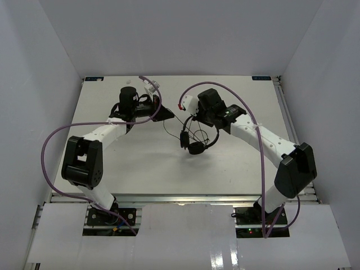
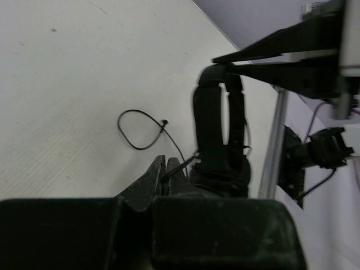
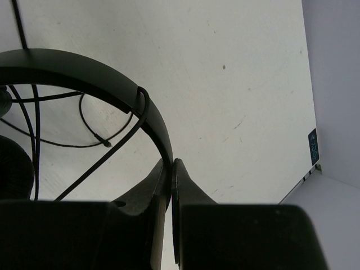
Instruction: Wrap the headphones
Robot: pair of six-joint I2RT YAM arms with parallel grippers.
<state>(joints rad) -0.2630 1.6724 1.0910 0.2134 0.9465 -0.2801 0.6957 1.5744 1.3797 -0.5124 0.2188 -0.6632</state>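
Note:
The black headphones (image 1: 197, 140) hang a little above the white table near its middle. My right gripper (image 3: 171, 164) is shut on their thin curved headband (image 3: 84, 73); in the top view this gripper (image 1: 194, 115) is just above them. The earpads (image 2: 216, 140) hang upright in the left wrist view. The thin black cord (image 2: 135, 126) loops over the table. My left gripper (image 2: 163, 163) is shut on the cord close to the earpads; it shows in the top view (image 1: 169, 114) left of the headphones. Cord turns cross inside the headband (image 3: 34, 112).
Thick purple robot cables (image 1: 53, 140) arch over both arms. White walls enclose the table on three sides. The table's far edge (image 1: 180, 77) and right edge (image 3: 306, 174) are near the arms. The right arm (image 2: 292, 62) reaches across the left wrist view.

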